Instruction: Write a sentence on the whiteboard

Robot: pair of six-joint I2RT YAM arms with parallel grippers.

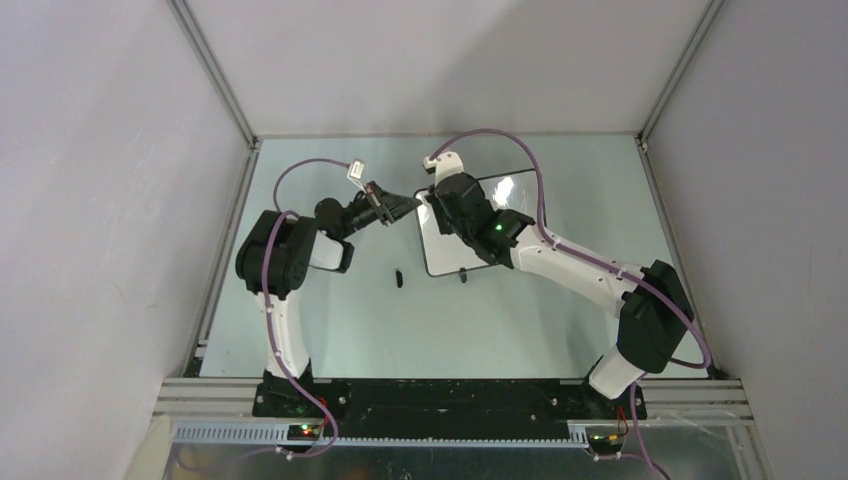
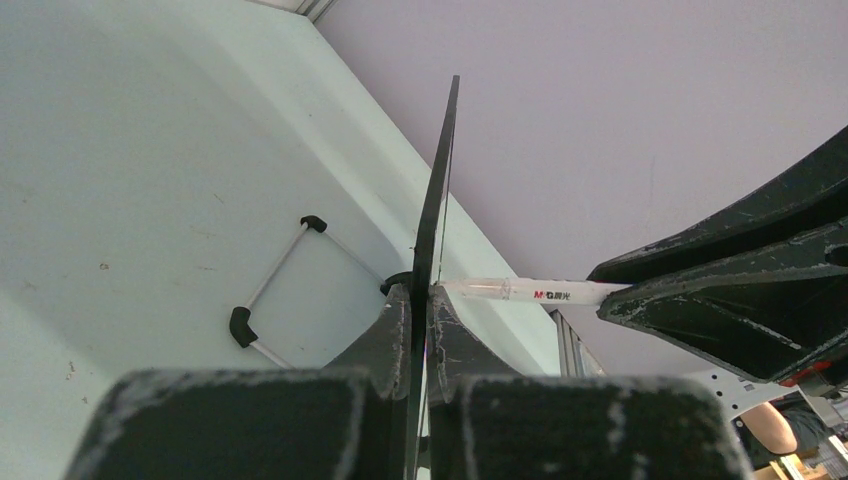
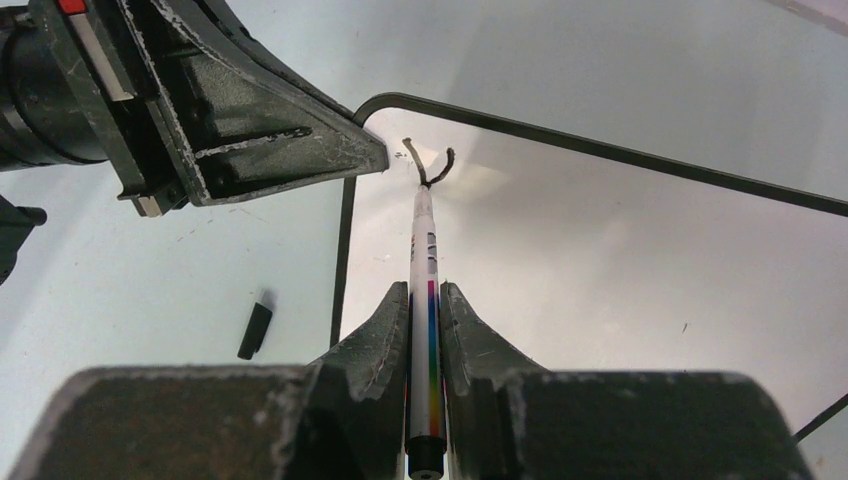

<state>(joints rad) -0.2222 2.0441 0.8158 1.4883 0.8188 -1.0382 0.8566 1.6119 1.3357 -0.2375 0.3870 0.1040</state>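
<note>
1. Where the left arm reaches in over the pale green worktop (image 1: 330, 330), the black two-finger left tool (image 2: 420, 300) is seen clenched on the left edge of the small glossy white rectangular whiteboard with a thin black frame (image 1: 445, 255). In the left wrist view the frame is pinched edge-on between both fingers.
2. A small black cylindrical plastic cap (image 1: 398, 277) is seen lying on the worktop. It is near the lower left corner of the whiteboard and apart from both tools.
3. The whiteboard is found in the middle of the worktop, between the two arms. Its left edge is held, and its middle and lower right part are covered by the right arm in the top view. It is raised at the held edge.
4. Of the sentence (image 3: 436, 168), only a short forked black stroke is shown. It is close to the rounded upper left corner of the whiteboard and just beside the left tool.
5. A slim white plastic marker with a rainbow stripe along its barrel (image 3: 424, 300) is pointed at that stroke, with its tip at the board surface.
6. The black two-finger right tool (image 3: 422, 295) is clamped around the barrel of the marker, which is gripped between both fingers.
</note>
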